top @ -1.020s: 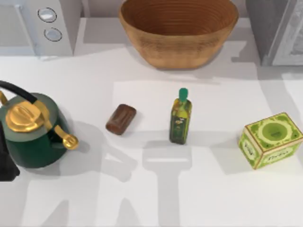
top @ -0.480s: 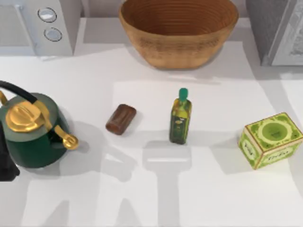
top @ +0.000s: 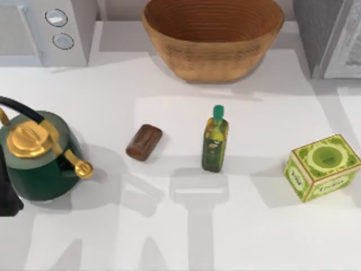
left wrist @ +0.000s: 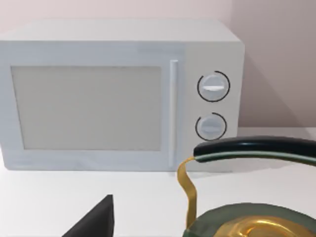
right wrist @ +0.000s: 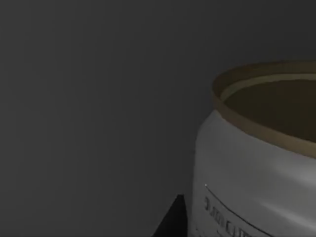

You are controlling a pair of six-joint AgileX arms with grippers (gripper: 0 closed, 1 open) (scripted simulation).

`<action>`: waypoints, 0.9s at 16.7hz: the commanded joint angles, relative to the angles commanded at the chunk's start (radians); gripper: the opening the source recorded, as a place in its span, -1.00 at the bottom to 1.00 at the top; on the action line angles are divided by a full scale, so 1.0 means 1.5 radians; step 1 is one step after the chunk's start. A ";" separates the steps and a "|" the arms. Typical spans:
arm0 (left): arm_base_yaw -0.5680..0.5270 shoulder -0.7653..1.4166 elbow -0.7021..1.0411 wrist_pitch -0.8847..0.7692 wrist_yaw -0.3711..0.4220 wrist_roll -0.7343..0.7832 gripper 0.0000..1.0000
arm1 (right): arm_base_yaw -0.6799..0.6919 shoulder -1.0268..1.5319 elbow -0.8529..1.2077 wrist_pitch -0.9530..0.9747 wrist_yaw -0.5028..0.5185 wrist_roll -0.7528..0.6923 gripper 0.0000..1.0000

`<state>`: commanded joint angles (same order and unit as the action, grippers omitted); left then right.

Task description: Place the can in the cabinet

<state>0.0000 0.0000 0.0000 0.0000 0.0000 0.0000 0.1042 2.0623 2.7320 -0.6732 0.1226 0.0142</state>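
Observation:
A small dark brown glossy thing lies on the white table, left of the green-capped bottle (top: 215,140). The grey cabinet (top: 330,36) stands at the back right corner. My left arm (top: 5,189) sits at the left edge in front of the green kettle (top: 39,155), and a dark part of my left gripper (left wrist: 94,222) points toward the microwave (left wrist: 118,94). A dark part of my right gripper (right wrist: 172,222) is beside the can, a pale grey cylinder with a brown rim (right wrist: 256,168), in front of a dark grey wall.
A wicker basket (top: 213,34) stands at the back middle and the microwave (top: 51,28) at the back left. A green printed box (top: 321,166) sits at the right. Open table lies in front of the brown thing and bottle.
The brown thing, bottle, box and kettle lie as before. Only the faint shadows near the table's back right have shifted slightly.

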 joint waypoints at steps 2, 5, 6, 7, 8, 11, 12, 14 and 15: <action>0.000 0.000 0.000 0.000 0.000 0.000 1.00 | -0.005 0.017 0.022 -0.005 0.001 0.002 -1.00; 0.000 0.000 0.000 0.000 0.000 0.000 1.00 | -0.005 0.018 0.024 -0.005 0.001 0.002 -1.00; 0.000 0.000 0.000 0.000 0.000 0.000 1.00 | -0.005 0.018 0.024 -0.005 0.001 0.002 -1.00; 0.000 0.000 0.000 0.000 0.000 0.000 1.00 | -0.005 0.018 0.024 -0.005 0.001 0.002 -0.85; 0.000 0.000 0.000 0.000 0.000 0.000 1.00 | -0.005 0.018 0.024 -0.005 0.001 0.002 -0.70; 0.000 0.000 0.000 0.000 0.000 0.000 1.00 | -0.005 0.018 0.024 -0.005 0.001 0.002 -0.25; 0.000 0.000 0.000 0.000 0.000 0.000 1.00 | -0.005 0.018 0.024 -0.005 0.001 0.002 -0.10; 0.000 0.000 0.000 0.000 0.000 0.000 1.00 | -0.005 0.018 0.024 -0.005 0.001 0.002 0.21; 0.000 0.000 0.000 0.000 0.000 0.000 1.00 | -0.005 0.018 0.024 -0.005 0.001 0.002 0.36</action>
<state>0.0000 0.0000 0.0000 0.0000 0.0000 0.0000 0.0961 2.0886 2.7673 -0.6806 0.1237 0.0172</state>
